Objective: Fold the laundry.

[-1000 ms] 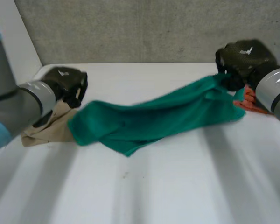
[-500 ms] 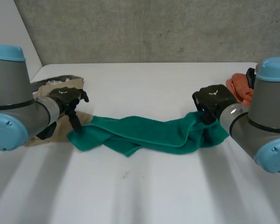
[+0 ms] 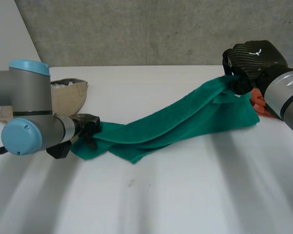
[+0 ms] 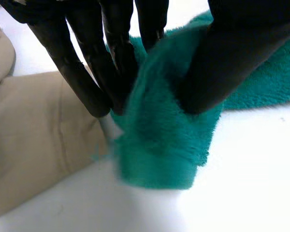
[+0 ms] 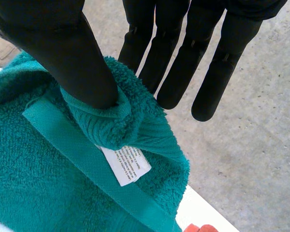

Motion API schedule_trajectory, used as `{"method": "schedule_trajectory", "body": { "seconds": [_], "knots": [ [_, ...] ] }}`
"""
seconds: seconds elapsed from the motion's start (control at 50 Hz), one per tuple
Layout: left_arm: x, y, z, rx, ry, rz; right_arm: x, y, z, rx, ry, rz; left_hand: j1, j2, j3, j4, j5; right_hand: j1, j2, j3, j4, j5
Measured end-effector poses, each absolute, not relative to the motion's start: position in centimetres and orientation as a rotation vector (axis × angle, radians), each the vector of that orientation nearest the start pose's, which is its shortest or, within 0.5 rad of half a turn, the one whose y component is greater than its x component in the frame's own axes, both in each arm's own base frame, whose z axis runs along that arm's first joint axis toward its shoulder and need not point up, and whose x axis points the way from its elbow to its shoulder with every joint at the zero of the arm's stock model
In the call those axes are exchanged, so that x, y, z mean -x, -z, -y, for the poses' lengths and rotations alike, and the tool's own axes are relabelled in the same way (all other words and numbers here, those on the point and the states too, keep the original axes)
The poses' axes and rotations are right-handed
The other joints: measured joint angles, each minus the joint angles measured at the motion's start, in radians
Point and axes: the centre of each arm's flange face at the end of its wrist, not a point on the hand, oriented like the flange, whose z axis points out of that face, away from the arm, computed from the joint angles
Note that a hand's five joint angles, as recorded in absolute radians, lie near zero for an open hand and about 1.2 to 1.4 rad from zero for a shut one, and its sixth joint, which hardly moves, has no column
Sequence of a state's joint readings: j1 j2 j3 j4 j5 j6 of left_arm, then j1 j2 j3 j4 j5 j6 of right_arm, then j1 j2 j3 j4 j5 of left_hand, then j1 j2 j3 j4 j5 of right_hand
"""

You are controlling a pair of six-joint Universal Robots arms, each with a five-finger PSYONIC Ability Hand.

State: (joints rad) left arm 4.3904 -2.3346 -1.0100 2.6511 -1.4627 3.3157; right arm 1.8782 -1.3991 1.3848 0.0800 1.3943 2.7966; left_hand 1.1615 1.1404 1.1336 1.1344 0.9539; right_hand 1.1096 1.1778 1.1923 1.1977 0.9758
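Note:
A green towel (image 3: 171, 124) stretches across the table from lower left up to the right. My left hand (image 3: 85, 129) pinches the towel's left end (image 4: 159, 145) between thumb and fingers, low on the table. My right hand (image 3: 251, 61) holds the towel's right end lifted above the table; in the right wrist view the thumb (image 5: 72, 53) presses a corner of the towel (image 5: 116, 125), with its white label (image 5: 125, 164), against the fingers.
A beige cloth (image 3: 66, 97) lies at the back left beside the left arm, also under my left hand's fingers (image 4: 34, 140). An orange cloth (image 3: 259, 105) lies behind the right hand. A grey wall stands behind the white table (image 3: 185, 195).
The right hand has lifted its end of the towel up and back. The left hand has moved down onto the towel's left end and closed on it.

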Motion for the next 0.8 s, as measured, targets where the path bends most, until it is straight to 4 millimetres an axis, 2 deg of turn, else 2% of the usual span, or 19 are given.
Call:
{"method": "schedule_trajectory", "body": {
  "seconds": [0.14, 0.22, 0.3, 0.38, 0.4, 0.44, 0.46, 0.5, 0.52, 0.54, 0.56, 0.62, 0.66, 0.7, 0.8],
  "knots": [
    [26.4, -18.4, 34.6, -0.812, 1.584, -2.726, -24.5, -28.3, 30.0, 0.959, 2.049, -2.096, 0.003, 0.054, 0.052, 0.059, 0.035, 0.000, 0.000, 0.000, 0.000, 0.000],
    [27.0, -20.8, 36.2, -0.831, 1.743, -2.555, -24.9, -27.1, 31.8, 1.039, 2.069, -2.127, 0.003, 0.055, 0.052, 0.060, 0.035, 0.000, 0.000, 0.000, 0.000, 0.000],
    [27.9, -24.1, 38.5, -0.858, 1.927, -2.312, -25.6, -27.1, 35.1, 1.108, 2.187, -2.120, 0.003, 0.055, 0.052, 0.060, 0.035, 0.000, 0.000, 0.000, 0.000, 0.000],
    [28.4, -29.1, 40.7, -0.822, 2.161, -1.995, -26.5, -29.7, 38.8, 1.054, 2.438, -1.995, 0.003, 0.056, 0.053, 0.060, 0.035, 0.000, 0.000, 0.000, 0.001, 0.000],
    [28.4, -31.4, 41.2, -0.785, 2.254, -1.869, -26.8, -30.8, 39.8, 1.013, 2.532, -1.931, 0.003, 0.056, 0.053, 0.060, 0.035, 0.000, 0.000, 0.000, 0.001, 0.000],
    [28.2, -34.5, 41.7, -0.712, 2.383, -1.706, -27.1, -32.9, 41.1, 0.919, 2.681, -1.800, 0.003, 0.057, 0.054, 0.061, 0.035, 0.000, 0.000, 0.000, 0.001, 0.000],
    [28.0, -37.0, 41.8, -0.642, 2.483, -1.581, -27.3, -34.5, 41.8, 0.834, 2.789, -1.680, 0.003, 0.057, 0.054, 0.063, 0.035, 0.000, 0.000, 0.001, 0.001, 0.000],
    [27.5, -40.3, 41.6, -0.537, 2.617, -1.411, -27.4, -36.9, 42.5, 0.699, 2.926, -1.484, 0.003, 0.057, 0.054, 0.063, 0.035, 0.000, 0.000, 0.001, 0.001, 0.000],
    [27.5, -40.3, 41.6, -0.537, 2.617, -1.411, -27.4, -36.9, 42.5, 0.699, 2.926, -1.484, 0.003, 0.057, 0.054, 0.063, 0.035, 0.000, 0.000, 0.001, 0.001, 0.000],
    [27.0, -43.2, 41.1, -0.430, 2.739, -1.258, -27.4, -39.2, 42.8, 0.561, 3.039, -1.259, 0.003, 0.057, 0.054, 0.063, 0.035, 0.000, 0.000, 0.001, 0.001, 0.000],
    [26.7, -44.6, 40.8, -0.372, 2.803, -1.183, -27.4, -40.4, 42.7, 0.487, 3.087, -1.129, 0.003, 0.057, 0.054, 0.063, 0.035, 0.000, 0.000, 0.001, 0.001, 0.000],
    [26.3, -45.6, 40.4, -0.313, 2.873, -1.136, -27.3, -41.6, 42.4, 0.396, 3.133, -0.942, 0.003, 0.057, 0.054, 0.063, 0.035, 0.000, 0.000, 0.001, 0.001, 0.014],
    [26.3, -45.3, 40.5, -0.307, 2.880, -1.152, -27.2, -41.6, 42.2, 0.387, 3.135, -0.907, 0.003, 0.057, 0.054, 0.063, 0.035, 0.000, 0.000, 0.001, 0.001, 0.017],
    [26.1, -43.9, 40.9, -0.317, 2.862, -1.218, -27.2, -40.9, 42.0, 0.403, 3.121, -0.896, 0.003, 0.057, 0.054, 0.063, 0.035, 0.000, 0.000, 0.001, 0.001, 0.018],
    [25.7, -38.1, 42.3, -0.385, 2.727, -1.462, -27.3, -36.4, 41.9, 0.556, 2.999, -1.087, 0.003, 0.057, 0.055, 0.063, 0.035, 0.000, 0.000, 0.001, 0.001, 0.018]
  ]
}}
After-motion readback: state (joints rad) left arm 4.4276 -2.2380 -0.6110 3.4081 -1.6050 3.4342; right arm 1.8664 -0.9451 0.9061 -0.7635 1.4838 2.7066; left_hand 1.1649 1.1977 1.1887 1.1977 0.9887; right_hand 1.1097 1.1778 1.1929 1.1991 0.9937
